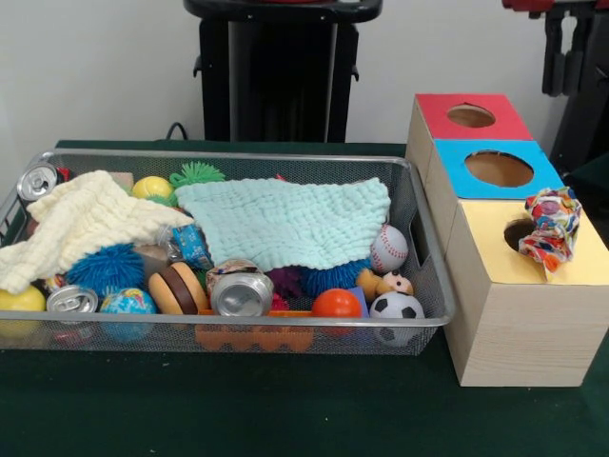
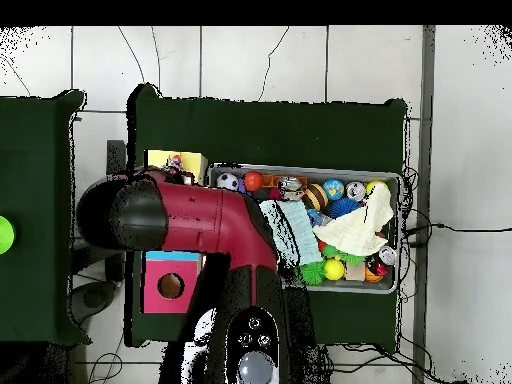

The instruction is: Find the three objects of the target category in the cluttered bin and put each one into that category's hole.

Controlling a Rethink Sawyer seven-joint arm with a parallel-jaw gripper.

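The wire-mesh bin [image 1: 238,155] is full of clutter and also shows in the overhead view [image 2: 396,285]. A wrinkly confetti-patterned wad [image 1: 552,228] lies on top of the largest wooden box, over the right edge of the yellow-surround hole [image 1: 517,234]. It also shows in the overhead view [image 2: 177,161]. My gripper [image 1: 568,90] hangs at the top right, well above the wad, with its two dark fingers closed and nothing between them. My arm [image 2: 190,215] hides it in the overhead view. No other multicoloured soft piece shows clearly; two cloths cover much of the bin.
A cream cloth [image 1: 76,224] and a mint cloth [image 1: 285,221] lie over the toys. Silver cans [image 1: 241,293], a fuzzy blue ball [image 1: 105,268], a baseball [image 1: 388,249] and a soccer ball [image 1: 397,307] lie around them. The blue-surround hole [image 1: 499,168] and red-surround hole [image 1: 470,116] are behind the yellow one.
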